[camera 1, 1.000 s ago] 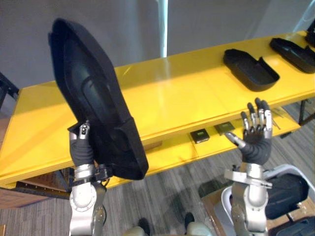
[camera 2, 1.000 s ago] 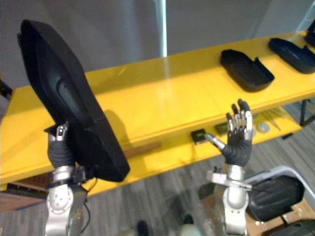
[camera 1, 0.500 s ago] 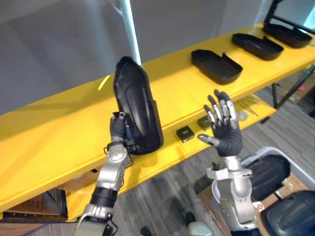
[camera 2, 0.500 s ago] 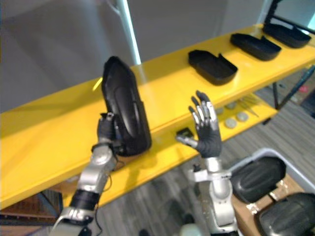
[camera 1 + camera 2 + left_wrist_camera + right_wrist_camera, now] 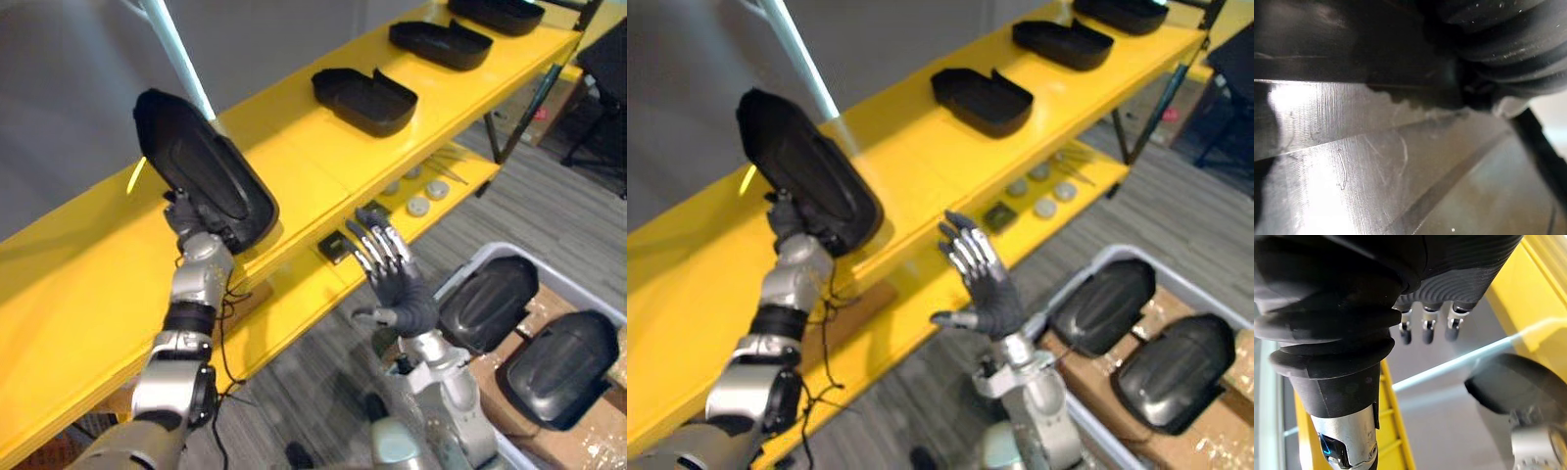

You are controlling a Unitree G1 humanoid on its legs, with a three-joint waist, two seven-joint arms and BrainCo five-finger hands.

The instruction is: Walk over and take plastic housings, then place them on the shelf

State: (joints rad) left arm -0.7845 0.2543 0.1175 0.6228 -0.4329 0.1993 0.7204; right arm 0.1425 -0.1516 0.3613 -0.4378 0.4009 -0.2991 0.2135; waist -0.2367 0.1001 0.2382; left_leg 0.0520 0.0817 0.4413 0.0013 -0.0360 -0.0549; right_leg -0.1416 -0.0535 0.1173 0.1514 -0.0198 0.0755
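1. One black plastic housing (image 5: pixel 201 176) stands tilted over the yellow shelf (image 5: pixel 294 171), its lower end near the front edge.
2. Left hand (image 5: pixel 188 223) clasps that lower end, fingers curled round it.
3. Right hand (image 5: pixel 397 289) is raised in front of the shelf, fingers straight and spread, holding nothing.
4. Three other housings (image 5: pixel 364 98) lie flat further right.

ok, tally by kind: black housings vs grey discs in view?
Black housings: 6 (held housing in the left hand; shelf housings on the top shelf; bin housings in the bin)
Grey discs: 4, on the lower shelf
Total: 10
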